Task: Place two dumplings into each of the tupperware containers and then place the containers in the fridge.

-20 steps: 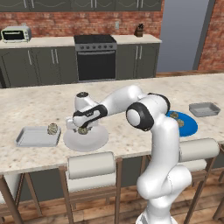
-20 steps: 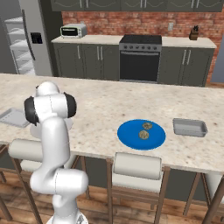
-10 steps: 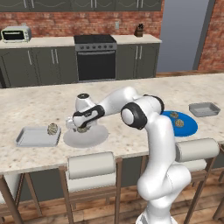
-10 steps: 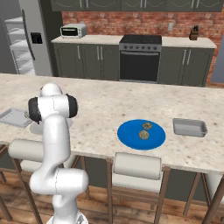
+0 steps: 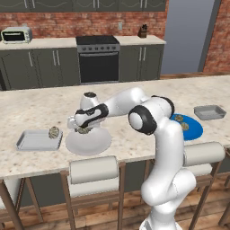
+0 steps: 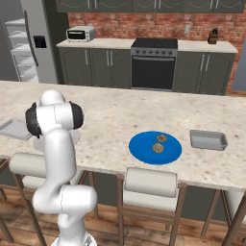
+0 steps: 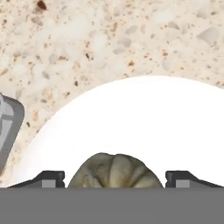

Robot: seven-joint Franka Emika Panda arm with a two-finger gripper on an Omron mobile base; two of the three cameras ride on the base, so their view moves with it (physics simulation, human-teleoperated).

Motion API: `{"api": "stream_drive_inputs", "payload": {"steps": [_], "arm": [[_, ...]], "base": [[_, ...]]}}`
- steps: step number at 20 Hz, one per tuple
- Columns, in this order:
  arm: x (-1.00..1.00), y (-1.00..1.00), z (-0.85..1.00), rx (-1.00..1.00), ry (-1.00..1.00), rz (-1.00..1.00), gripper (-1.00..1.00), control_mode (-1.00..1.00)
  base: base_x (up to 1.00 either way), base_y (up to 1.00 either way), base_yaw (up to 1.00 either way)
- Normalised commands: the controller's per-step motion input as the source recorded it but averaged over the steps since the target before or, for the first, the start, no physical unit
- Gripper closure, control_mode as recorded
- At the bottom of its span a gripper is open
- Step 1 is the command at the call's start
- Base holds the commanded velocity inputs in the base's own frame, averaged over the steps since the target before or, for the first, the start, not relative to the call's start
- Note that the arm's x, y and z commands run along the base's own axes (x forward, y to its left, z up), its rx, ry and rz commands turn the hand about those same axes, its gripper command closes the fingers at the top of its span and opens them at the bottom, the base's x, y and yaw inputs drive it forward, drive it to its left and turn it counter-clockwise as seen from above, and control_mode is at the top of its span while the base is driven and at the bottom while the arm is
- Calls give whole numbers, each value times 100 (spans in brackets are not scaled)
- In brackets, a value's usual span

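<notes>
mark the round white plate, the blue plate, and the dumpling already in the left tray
round white plate [image 5: 92,143]: left base view, bare front part.
round blue plate [image 6: 141,146]: right base view, bare left part.
speckled brownish-grey dumpling [image 5: 54,132] in the light-grey rectangular tray [image 5: 27,143]: left base view, its middle.

A brownish-grey, ridged dumpling is showing against a plain white plate, which is lying on a beige counter speckled with brown and white flecks. A light-grey tray is carrying another mottled brownish dumpling, while two speckled ones are sitting on a bright blue plate beside a second grey tray.
</notes>
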Motion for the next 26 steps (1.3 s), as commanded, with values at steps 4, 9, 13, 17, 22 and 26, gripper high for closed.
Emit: {"api": "stream_drive_inputs", "payload": {"steps": [4,9,13,17,22,26], "arm": [[-11,64,27,13,-13,0,100,-100],[16,93,18,0,1,4,100,-100],[40,26,100,0,5,11,100,-100],[6,29,39,0,8,10,100,-100],[0,58,-11,0,10,10,100,-100],[4,70,-3,0,4,8,100,-100]], "base": [[0,0,0],[0,0,0],[0,0,0],[0,0,0],[0,0,0],[0,0,0]]}}
